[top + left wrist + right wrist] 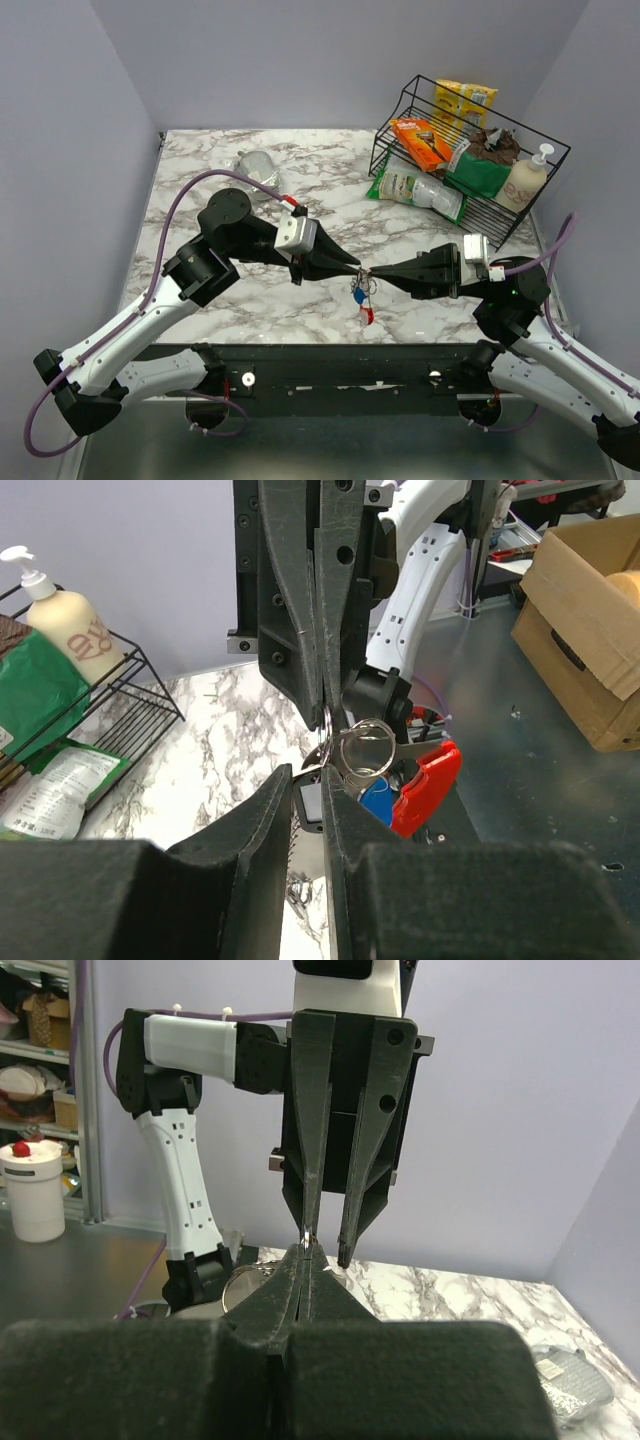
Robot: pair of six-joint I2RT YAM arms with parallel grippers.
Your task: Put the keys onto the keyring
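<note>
The keyring [362,296] hangs in the air between both grippers above the table's front middle, with its blue tag [357,297] and red tag [368,316] dangling. My right gripper [374,275] is shut on the thin silver ring [305,1232]; its jaws are pressed together in the right wrist view. My left gripper [357,271] is slightly open around one dark key with a light centre [312,802], held against the ring [362,748]. The red tag [427,785] and blue tag [378,802] hang beside it. I see no second key.
A black wire basket [520,215] with snack packs and a lotion bottle [527,178] stands at the back right. A clear plastic object [258,165] lies at the back left. A cardboard box [590,630] sits off the table.
</note>
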